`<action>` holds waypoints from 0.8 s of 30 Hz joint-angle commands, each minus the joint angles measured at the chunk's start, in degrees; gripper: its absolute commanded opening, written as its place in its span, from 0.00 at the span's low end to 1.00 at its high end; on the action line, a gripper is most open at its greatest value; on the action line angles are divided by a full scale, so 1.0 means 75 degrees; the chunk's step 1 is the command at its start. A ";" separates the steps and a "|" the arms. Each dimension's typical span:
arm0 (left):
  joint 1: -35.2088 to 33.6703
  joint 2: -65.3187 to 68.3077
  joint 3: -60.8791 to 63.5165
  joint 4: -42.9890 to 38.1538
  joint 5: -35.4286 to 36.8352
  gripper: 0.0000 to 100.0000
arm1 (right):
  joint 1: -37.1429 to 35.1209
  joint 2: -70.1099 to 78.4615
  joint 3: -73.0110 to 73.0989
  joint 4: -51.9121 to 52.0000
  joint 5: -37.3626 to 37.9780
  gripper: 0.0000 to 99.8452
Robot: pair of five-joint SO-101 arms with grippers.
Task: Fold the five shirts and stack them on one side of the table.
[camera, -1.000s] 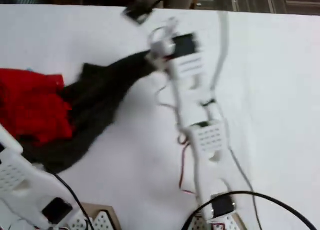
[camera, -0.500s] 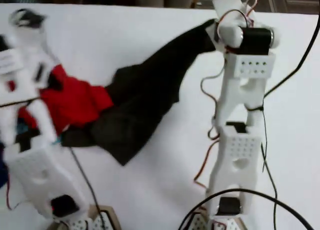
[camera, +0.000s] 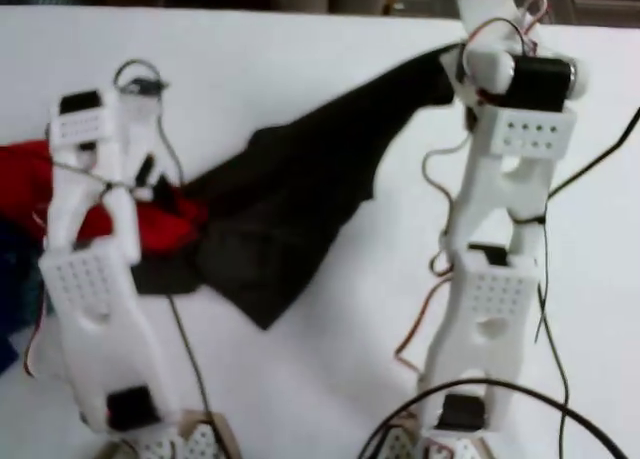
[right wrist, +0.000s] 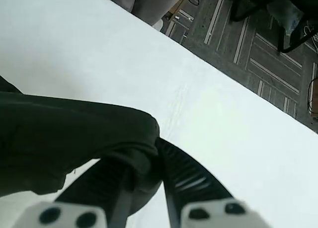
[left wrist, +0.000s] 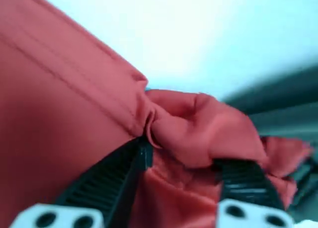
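**Item 1: black shirt** [camera: 290, 209]. It lies crumpled and drawn out slantwise across the middle of the white table [camera: 250, 69], with one end lifted toward the far edge. The right gripper [right wrist: 146, 171] has its fingers closed on a rolled fold at that end.

**Item 2: red shirt** [left wrist: 59, 114]. It sits at the left side of the table, touching the black shirt where the two overlap. The left gripper [left wrist: 185, 158] pinches a bunched ridge of it between its fingers.

**Item 3: blue cloth** [camera: 12, 269]. It lies at the left edge, just beside the red shirt.

**Handling (my judgement).** All three are light, limp and thin. They will drape and stretch rather than hold a shape, and a pinched fold may slide out under a hard pull. I would hold them at a seam, shoulder or hem corner, where the doubled cloth gives the pads something to bite. A mid-panel bunch would not spread flat.

**Hidden or unclear.**
- I cannot tell whether either pinch is on a sleeve, collar or hem.
- The left arm covers much of the red shirt in the high view.
- The frame cuts off the blue cloth.
- I count three colours of cloth and cannot tell whether more shirts lie beneath.
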 commanded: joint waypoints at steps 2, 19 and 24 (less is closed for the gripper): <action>-0.1348 0.0316 -0.0908 0.0246 -0.0352 0.05 | 0.0334 -0.0604 -0.0375 0.0006 0.0422 0.02; -0.4208 0.0328 -0.3206 0.0914 -0.2626 0.03 | 0.0990 -0.0744 -0.0387 -0.0018 0.0516 0.02; -0.3423 0.0316 -0.3663 0.1360 -0.2004 0.19 | 0.0979 -0.0815 -0.0375 -0.0018 0.0516 0.02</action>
